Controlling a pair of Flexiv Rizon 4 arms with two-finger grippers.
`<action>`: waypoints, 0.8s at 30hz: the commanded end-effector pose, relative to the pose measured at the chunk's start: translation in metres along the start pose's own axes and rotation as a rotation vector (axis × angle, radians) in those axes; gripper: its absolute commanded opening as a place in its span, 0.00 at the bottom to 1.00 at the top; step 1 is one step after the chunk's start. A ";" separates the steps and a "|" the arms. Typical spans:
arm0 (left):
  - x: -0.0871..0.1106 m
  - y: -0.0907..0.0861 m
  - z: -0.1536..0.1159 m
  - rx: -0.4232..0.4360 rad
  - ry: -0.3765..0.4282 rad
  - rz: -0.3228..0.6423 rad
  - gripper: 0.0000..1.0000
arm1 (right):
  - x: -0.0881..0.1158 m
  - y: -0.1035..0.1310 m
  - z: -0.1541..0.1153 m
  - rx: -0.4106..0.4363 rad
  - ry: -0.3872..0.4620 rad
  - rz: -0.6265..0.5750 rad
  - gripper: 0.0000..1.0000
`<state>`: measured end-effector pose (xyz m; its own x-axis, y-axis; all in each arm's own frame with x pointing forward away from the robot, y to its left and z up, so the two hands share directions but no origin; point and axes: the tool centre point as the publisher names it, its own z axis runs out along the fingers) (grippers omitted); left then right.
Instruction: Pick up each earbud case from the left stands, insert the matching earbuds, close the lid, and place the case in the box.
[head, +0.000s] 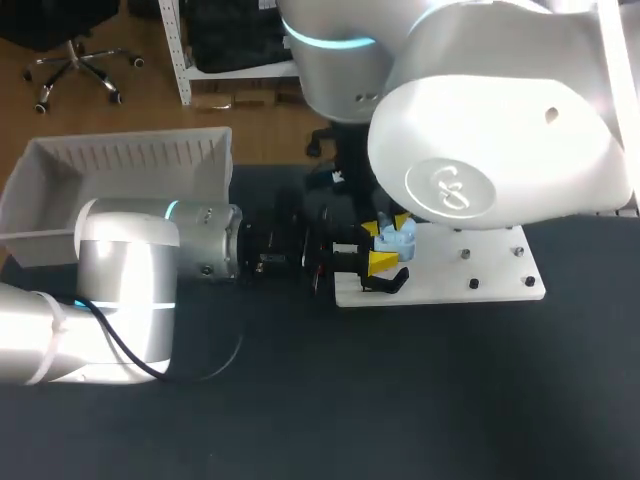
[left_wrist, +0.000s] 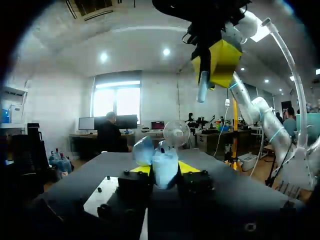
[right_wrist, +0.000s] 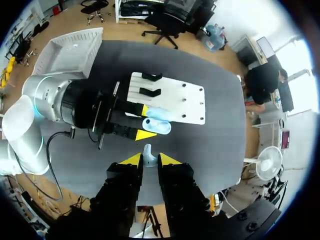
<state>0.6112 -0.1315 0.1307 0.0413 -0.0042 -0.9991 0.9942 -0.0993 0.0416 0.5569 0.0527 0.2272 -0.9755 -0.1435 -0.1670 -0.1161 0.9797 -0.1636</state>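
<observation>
Gripping the open blue case (head: 398, 238), the left fingers (head: 378, 262) sit just right of centre in the head view, over the white stand plate (head: 480, 285) on the tabletop (head: 400, 400). Above the case, the right fingers (right_wrist: 131, 160) pinch a pale earbud (right_wrist: 148, 154). What the case contains cannot be told. A white box (head: 60, 200) stands upper left, showing only its ribbed walls.

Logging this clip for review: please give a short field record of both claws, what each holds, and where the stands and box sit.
left claw: shut on earbud case, lid appears open
right claw: shut on earbud, directly above the open case
stand board: white, case held over its edge nearest the left arm
black stands: two on the board, no case on them
box: white, beyond the left arm, at the table's far corner
</observation>
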 end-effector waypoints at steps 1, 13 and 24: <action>0.000 0.001 0.000 0.002 0.002 -0.001 0.00 | -0.002 0.001 0.003 -0.020 0.002 -0.033 0.00; 0.000 0.001 0.000 0.002 0.002 -0.001 0.00 | -0.006 -0.003 0.015 -0.072 0.036 -0.187 0.00; 0.000 0.001 0.000 0.002 0.002 -0.001 0.00 | -0.008 0.000 0.022 -0.047 0.036 -0.197 0.00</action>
<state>0.6112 -0.1316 0.1307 0.0414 -0.0042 -0.9991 0.9942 -0.0994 0.0416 0.5673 0.0479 0.2082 -0.9378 -0.3321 -0.1017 -0.3174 0.9383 -0.1372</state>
